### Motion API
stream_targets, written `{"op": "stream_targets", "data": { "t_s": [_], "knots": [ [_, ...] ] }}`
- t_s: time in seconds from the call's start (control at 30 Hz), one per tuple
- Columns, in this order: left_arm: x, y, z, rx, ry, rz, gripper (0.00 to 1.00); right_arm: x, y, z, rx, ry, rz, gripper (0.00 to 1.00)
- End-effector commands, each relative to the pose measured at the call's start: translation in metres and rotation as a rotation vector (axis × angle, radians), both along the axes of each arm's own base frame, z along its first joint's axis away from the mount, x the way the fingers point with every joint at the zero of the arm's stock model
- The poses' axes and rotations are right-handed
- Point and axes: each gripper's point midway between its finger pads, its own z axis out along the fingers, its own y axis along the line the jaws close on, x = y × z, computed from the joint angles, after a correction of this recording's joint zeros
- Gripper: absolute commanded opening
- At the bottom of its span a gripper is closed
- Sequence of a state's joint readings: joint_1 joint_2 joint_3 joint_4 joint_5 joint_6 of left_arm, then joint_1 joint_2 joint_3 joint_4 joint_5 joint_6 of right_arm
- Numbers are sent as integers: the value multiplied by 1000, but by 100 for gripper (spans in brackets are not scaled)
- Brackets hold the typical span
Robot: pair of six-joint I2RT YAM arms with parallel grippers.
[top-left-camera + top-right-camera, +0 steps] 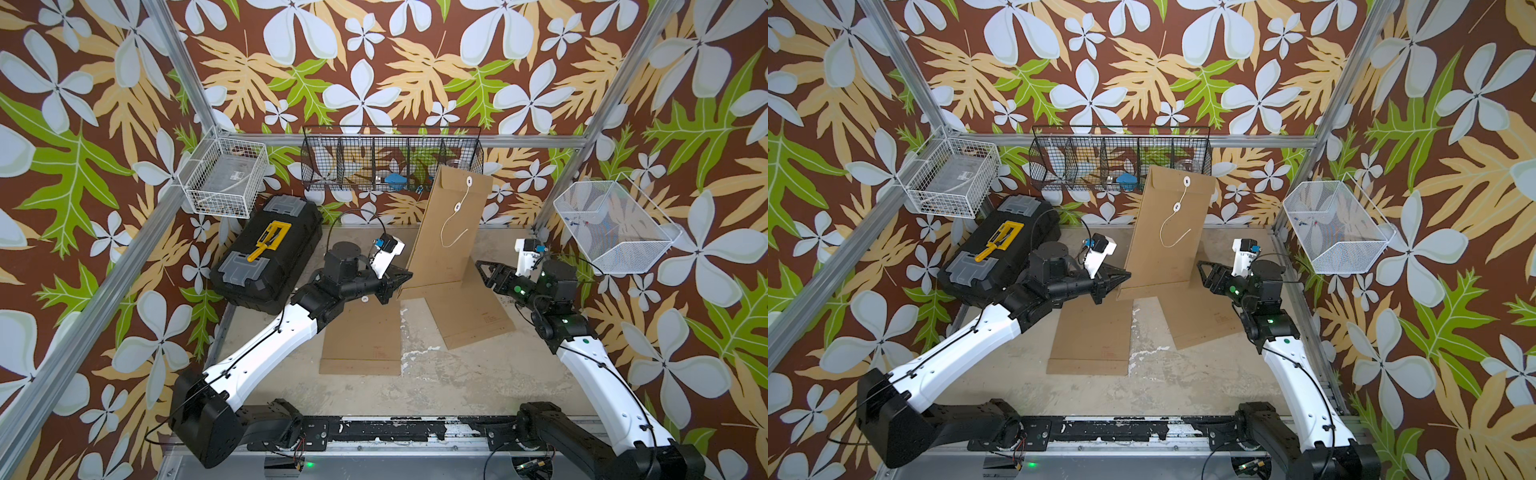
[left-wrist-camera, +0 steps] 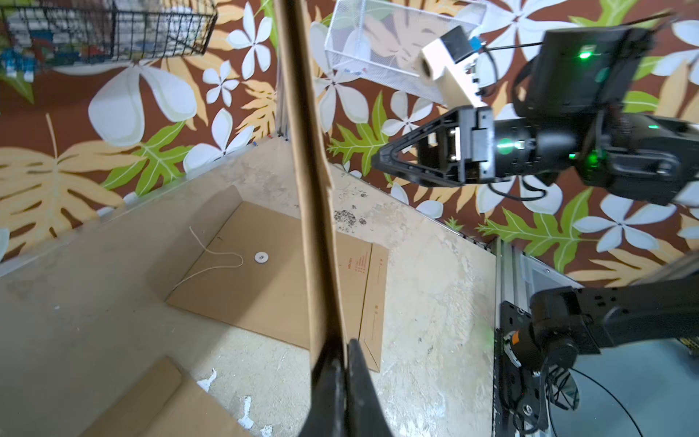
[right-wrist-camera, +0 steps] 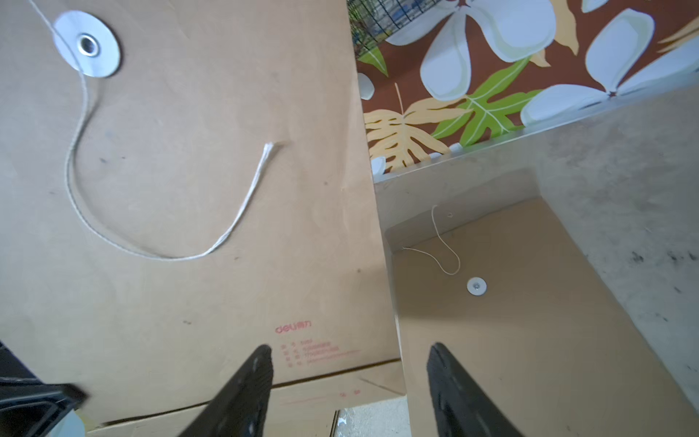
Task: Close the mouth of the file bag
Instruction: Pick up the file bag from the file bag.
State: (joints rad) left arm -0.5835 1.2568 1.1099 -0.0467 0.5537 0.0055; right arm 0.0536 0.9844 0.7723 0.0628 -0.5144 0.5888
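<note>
Plainly, the left tool (image 1: 400,286) is pressed together on the lower left corner of the tall brown kraft-paper file bag (image 1: 449,232). It holds the bag upright above the tabletop (image 1: 436,386), with the long axis running upward and leaning toward the far wall. In the left wrist view the bag's thin edge rises straight out of that pinch. On the bag's near face a thin white string (image 3: 174,258) runs from the upper white paper disc (image 1: 470,181) past the lower white paper disc (image 1: 458,206). It then hangs in a loose loop, with its free end turned to the right. The right tool (image 1: 482,271) is spread and empty just beside the bag's lower right edge, not touching it. The string therefore lies up and to the left of that tool, and this free arm looks the better placed to take it. Winding the string round the lower disc is probably what shuts the mouth. Below, the left flat paper bag (image 1: 361,336) and the right flat paper bag (image 1: 473,320) lie on the scuffed pale surface. The bag's top stands before the black wire basket (image 1: 353,166); whether they touch I cannot tell.
</note>
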Motion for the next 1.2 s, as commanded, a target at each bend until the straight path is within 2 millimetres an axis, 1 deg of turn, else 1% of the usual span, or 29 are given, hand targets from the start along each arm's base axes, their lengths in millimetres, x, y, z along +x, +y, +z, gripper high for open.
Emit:
{"op": "stream_targets", "data": {
  "t_s": [0.0,0.1,0.17,0.23,0.33,0.43,0.5,0.6,0.67,0.7,0.73,0.8,1.0,1.07,1.1,1.13,1.17],
  "knots": [
    [-19,6,13,-8,-95,-112,0,-7,9,42,42,-206,58,70],
    [-28,16,29,-71,-96,-159,0,-14,8,50,65,-273,51,78],
    [-35,20,37,-117,-88,-194,0,-18,10,53,87,-306,69,80],
    [-42,20,43,-152,-82,-242,0,-25,21,61,121,-348,145,80],
    [-51,21,47,-181,-77,-300,0,-30,32,72,148,-383,236,80],
    [-51,25,48,-222,-59,-319,0,-39,44,81,176,-425,344,79],
    [-48,27,45,-232,-40,-323,0,-43,49,88,190,-442,391,77],
    [-37,29,37,-231,-10,-282,0,-47,52,94,194,-458,424,72],
    [-27,32,31,-223,14,-238,0,-49,52,95,194,-460,429,66],
    [-21,35,28,-223,28,-217,0,-50,52,95,195,-460,433,60],
    [-16,36,25,-225,47,-202,0,-50,52,96,199,-458,433,51],
    [-7,39,21,-230,78,-173,0,-52,53,96,203,-456,435,36],
    [-3,40,23,-249,101,-148,0,-57,53,98,226,-458,444,8],
    [-3,41,25,-255,108,-137,5,-61,53,100,234,-466,450,0],
    [-2,42,26,-260,115,-133,10,-62,53,100,238,-466,446,0],
    [-1,43,27,-265,123,-121,18,-63,53,102,238,-473,443,0],
    [3,46,27,-270,134,-100,27,-64,53,103,241,-484,440,0]
  ]
}}
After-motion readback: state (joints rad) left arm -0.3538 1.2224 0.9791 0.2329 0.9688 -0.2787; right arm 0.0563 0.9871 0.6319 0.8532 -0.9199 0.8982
